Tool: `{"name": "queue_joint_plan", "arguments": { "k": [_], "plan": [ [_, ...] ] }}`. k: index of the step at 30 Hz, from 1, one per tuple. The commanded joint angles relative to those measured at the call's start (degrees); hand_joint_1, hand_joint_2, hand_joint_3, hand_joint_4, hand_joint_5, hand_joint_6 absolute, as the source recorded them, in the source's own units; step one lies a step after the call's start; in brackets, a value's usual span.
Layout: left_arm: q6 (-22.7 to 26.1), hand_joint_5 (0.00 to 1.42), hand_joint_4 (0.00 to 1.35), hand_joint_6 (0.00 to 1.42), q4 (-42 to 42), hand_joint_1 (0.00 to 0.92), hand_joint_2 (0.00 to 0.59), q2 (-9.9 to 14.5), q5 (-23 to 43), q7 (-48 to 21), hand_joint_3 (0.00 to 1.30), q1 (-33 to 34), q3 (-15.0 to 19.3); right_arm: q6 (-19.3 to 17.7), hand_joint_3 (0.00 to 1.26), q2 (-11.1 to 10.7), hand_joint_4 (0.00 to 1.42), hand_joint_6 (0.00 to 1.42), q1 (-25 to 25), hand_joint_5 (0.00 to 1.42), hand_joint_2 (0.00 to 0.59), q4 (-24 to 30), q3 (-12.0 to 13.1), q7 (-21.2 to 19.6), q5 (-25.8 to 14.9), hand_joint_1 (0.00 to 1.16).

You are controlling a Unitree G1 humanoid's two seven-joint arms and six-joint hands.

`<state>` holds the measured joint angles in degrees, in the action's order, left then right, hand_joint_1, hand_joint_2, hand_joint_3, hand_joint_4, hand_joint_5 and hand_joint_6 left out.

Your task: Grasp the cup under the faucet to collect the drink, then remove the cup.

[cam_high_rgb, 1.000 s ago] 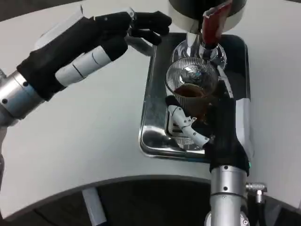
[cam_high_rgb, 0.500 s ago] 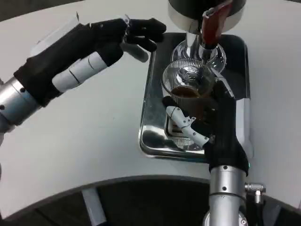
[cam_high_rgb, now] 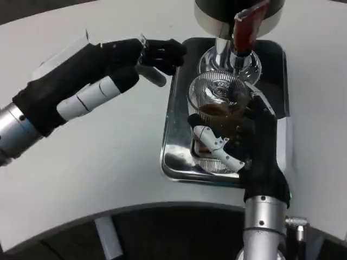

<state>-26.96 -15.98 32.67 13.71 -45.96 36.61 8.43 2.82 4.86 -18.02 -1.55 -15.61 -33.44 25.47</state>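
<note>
A clear ribbed glass cup (cam_high_rgb: 217, 100) with brown drink in its bottom stands over the metal drip tray (cam_high_rgb: 179, 108), just in front of the faucet (cam_high_rgb: 230, 51). My right hand (cam_high_rgb: 246, 138) grips the cup from the near right side, thumb and fingers wrapped around its lower wall. Above the cup rises the faucet's red lever (cam_high_rgb: 245, 30). My left hand (cam_high_rgb: 116, 62) hovers over the table left of the tray, fingers curled loosely, holding nothing.
The dispenser's dark round body (cam_high_rgb: 238, 8) sits at the top edge above the tray. White table (cam_high_rgb: 97, 157) spreads left of the tray, and its curved front edge runs along the bottom.
The cup in my right hand has barely moved. My left hand has drawn back a little to the left.
</note>
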Motion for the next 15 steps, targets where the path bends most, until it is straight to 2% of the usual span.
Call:
{"name": "queue_joint_plan", "arguments": {
  "k": [1, 12, 15],
  "plan": [
    [0.87, 0.33, 0.31, 0.41, 1.44, 0.0, 0.138, 1.14, 0.91, 0.31, 0.33, -2.69, 1.08, 0.01, 0.39, 3.41, 0.4, 0.46, 3.34, 0.42, 0.248, 0.16, 0.0, -0.88, -0.22, 0.74],
    [1.19, 0.33, 0.31, 0.41, 2.3, 0.0, 0.139, 1.39, 0.79, 0.38, 0.33, -5.05, 2.05, -0.78, 0.42, 3.3, 0.44, 0.51, 4.21, 0.47, 0.249, 0.82, 0.19, -2.31, 0.0, 0.73],
    [1.28, 0.33, 0.31, 0.41, 2.4, 0.0, 0.139, 1.46, 0.71, 0.3, 0.33, -5.6, 2.22, -1.26, 0.45, 3.29, 0.48, 0.62, 4.25, 0.53, 0.254, 0.86, 0.32, -2.96, 0.0, 0.73]
  ]
}}
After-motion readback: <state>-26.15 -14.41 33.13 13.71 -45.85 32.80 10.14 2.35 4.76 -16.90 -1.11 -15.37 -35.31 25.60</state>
